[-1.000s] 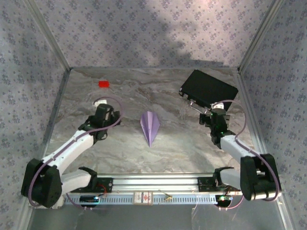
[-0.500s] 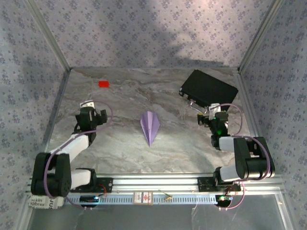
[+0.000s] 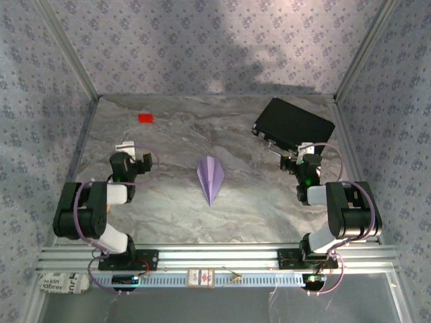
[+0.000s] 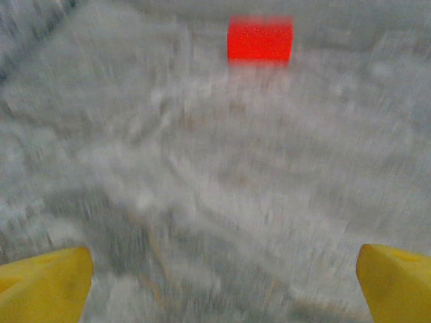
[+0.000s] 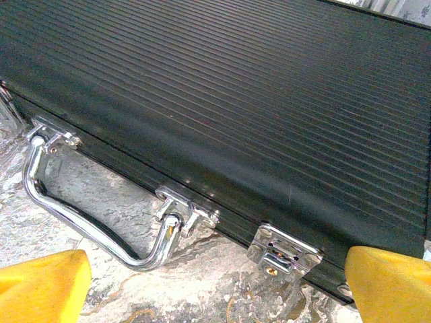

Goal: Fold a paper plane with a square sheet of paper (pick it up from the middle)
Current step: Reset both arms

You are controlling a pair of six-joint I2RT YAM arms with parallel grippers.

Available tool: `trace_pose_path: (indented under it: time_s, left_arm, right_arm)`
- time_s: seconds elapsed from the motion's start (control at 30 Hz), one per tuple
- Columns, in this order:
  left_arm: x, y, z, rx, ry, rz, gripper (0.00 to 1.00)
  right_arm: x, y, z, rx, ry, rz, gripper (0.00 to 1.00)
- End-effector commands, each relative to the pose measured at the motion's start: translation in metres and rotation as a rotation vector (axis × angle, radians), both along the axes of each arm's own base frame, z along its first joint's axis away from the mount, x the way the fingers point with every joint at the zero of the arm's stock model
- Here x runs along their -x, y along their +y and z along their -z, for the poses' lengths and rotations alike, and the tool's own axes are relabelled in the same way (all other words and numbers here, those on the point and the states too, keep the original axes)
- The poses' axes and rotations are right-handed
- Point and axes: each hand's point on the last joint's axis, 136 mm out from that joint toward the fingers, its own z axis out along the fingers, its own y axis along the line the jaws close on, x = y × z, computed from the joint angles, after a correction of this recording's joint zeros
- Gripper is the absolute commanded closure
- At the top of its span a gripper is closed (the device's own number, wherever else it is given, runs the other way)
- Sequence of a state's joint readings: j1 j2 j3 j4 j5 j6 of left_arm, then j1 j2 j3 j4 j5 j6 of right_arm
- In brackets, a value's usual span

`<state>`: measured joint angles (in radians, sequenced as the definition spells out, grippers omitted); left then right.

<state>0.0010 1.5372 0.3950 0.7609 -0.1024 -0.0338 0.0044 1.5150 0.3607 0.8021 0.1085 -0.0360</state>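
Note:
The square sheet of paper lies folded into a paper plane [image 3: 211,177], a narrow pale lilac dart with a centre crease. It rests mid-table with its tip toward the near edge, and nothing touches it. My left gripper [image 3: 126,156] is well to its left, open and empty. In the blurred left wrist view that gripper [image 4: 219,289] shows yellow fingertips [image 4: 44,286] wide apart over bare marble. My right gripper [image 3: 301,155] is to the plane's right, open. In the right wrist view it [image 5: 215,289] faces the black case with nothing between its fingertips [image 5: 390,282].
A small red block [image 3: 145,118] [image 4: 260,40] lies at the back left. A black ribbed case [image 3: 293,124] [image 5: 236,101] with a chrome handle [image 5: 87,215] and latch [image 5: 283,249] sits at the back right. Patterned walls enclose the marble table [image 3: 168,215].
Both arms have folded back toward their bases. The left gripper has drawn leftward, away from the plane, and the right one has shifted slightly. The plane has not moved.

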Motion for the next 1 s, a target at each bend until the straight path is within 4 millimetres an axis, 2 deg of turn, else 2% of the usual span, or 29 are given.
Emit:
trace_pose_path:
  time_s: [0.0, 0.17, 0.97]
  left_arm:
    - [-0.0128, -0.0014, -0.0216, 0.007, -0.106, 0.02, 0.0]
    - [-0.0106, 0.0034, -0.0204, 0.013, -0.083, -0.003, 0.0]
    - [-0.0101, 0.003, -0.02, 0.012, -0.087, -0.003, 0.0]
  right_arm:
    - [-0.0061, -0.011, -0.0077, -0.014, -0.02, 0.048, 0.01]
    - [-0.0063, -0.0099, -0.0078, -0.008, -0.019, 0.045, 0.01]
    - [-0.0066, -0.0099, -0.0082, -0.008, -0.02, 0.044, 0.01]
